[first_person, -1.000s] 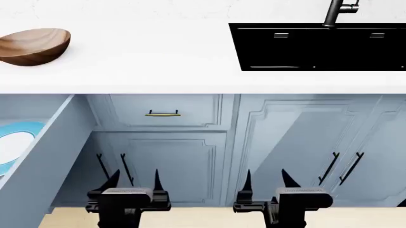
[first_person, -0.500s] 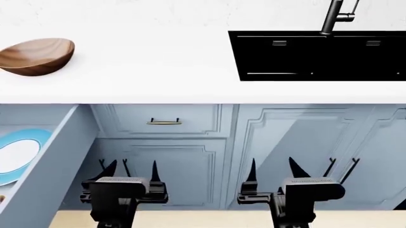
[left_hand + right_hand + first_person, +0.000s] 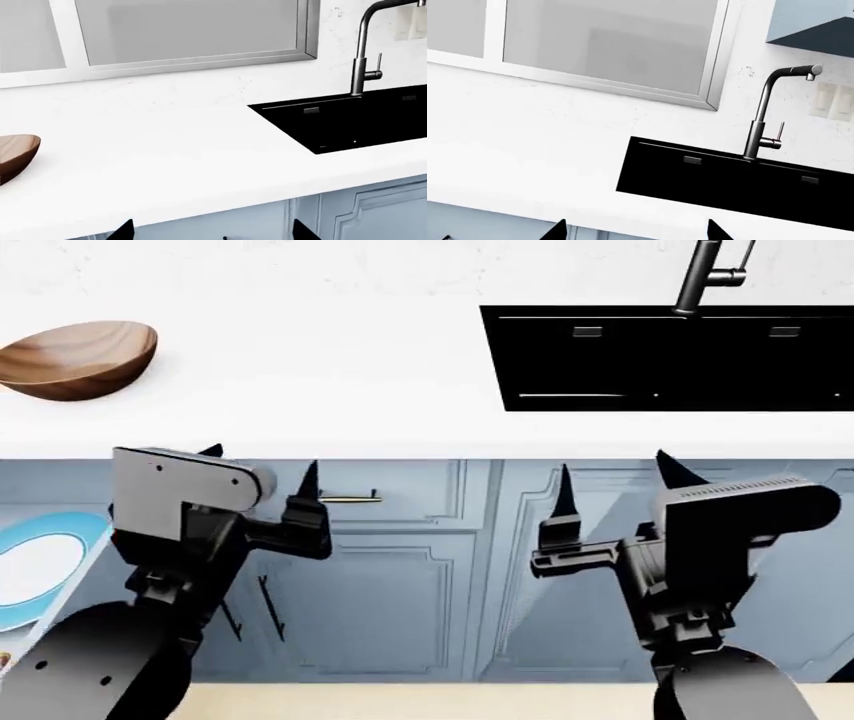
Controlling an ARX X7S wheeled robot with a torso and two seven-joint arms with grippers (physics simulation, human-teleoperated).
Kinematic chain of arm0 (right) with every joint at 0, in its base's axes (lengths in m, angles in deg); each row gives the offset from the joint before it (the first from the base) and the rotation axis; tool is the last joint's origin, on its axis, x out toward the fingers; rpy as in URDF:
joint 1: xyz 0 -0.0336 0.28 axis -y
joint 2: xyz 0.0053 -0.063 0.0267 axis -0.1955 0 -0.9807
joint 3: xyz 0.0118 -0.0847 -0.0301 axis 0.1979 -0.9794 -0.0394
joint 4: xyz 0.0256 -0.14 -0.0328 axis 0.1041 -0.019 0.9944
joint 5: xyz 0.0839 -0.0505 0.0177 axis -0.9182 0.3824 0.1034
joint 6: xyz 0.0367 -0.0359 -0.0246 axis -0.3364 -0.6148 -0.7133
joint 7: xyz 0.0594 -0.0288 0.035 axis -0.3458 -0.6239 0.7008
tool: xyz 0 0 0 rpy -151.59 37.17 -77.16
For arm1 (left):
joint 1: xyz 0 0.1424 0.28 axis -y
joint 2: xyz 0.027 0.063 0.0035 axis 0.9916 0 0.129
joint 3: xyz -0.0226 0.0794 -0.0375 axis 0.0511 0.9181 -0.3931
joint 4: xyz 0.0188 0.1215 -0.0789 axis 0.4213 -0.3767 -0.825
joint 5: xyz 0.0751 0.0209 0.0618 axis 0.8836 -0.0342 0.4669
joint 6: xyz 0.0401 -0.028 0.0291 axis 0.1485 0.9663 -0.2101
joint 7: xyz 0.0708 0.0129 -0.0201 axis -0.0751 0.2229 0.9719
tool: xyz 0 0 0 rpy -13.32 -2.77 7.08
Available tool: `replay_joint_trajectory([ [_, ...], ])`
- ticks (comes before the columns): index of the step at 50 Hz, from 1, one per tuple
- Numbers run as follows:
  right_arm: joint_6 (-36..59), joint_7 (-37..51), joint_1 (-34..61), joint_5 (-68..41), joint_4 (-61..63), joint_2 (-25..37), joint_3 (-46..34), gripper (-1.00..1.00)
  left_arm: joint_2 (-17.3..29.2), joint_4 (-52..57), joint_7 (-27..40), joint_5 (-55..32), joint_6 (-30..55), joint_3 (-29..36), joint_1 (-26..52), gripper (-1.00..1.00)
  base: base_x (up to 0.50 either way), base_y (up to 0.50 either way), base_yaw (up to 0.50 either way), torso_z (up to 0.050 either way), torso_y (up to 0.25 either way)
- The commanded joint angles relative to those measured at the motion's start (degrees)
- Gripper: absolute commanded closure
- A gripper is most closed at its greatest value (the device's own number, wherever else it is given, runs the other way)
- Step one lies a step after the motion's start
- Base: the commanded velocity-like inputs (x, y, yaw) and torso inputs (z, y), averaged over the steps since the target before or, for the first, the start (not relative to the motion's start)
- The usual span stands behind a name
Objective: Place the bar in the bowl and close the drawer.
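I hold both arms raised in front of the blue-grey cabinets, below the edge of the white countertop point(image 3: 334, 380), which spans the head view with a black sink point(image 3: 667, 355) set into its right half. At the far left, the open drawer point(image 3: 27, 490) juts toward me, mostly hidden behind my left arm; a plate point(image 3: 47, 560) with a light blue rim lies inside it. The wooden bowl point(image 3: 78, 360) sits on the counter just above the drawer, well apart from the sink.

My left gripper point(image 3: 260, 490) has its fingers spread and empty, and so does my right gripper point(image 3: 611, 495), each pointing up at the counter lip. The bar is not plainly in view; a tiny sliver at the head view's lower left edge, inside the drawer, may be it, but I cannot tell, nor which way its long axis runs. As I judge it, the pick lies down and to the left of my left gripper, which is much the nearer of the two.
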Motion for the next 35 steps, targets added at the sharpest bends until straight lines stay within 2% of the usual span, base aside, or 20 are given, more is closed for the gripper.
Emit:
replay_joint_trajectory([
  [1, 14.02, -0.02, 8.32, -1.31, 8.02, 1.42, 0.36, -1.00, 1.29, 7.51, -1.02, -5.86, 17.51, -4.16, 10.78, -1.00, 0.00, 0.00, 0.00, 0.000, 0.000],
  [5, 15.41, 0.39, 8.68, -1.04, 9.49, 2.06, 0.11, -1.00, 1.50, 7.87, -0.95, -6.27, 18.20, -4.25, 11.35, -1.00, 0.00, 0.12, 0.00, 0.000, 0.000],
  [20, 15.79, 0.69, 9.15, -1.17, 9.33, 2.79, 0.32, -1.00, 2.19, 6.16, 0.25, -5.85, 16.49, -0.99, 11.61, -1.00, 0.00, 0.50, 0.00, 0.000, 0.000],
  [35, 16.63, 1.94, 9.97, -0.96, 9.99, 2.64, -2.00, -1.00, 3.38, 8.00, -0.89, -7.32, 15.37, -4.06, 8.95, -1.00, 0.00, 0.50, 0.00, 0.000, 0.000],
])
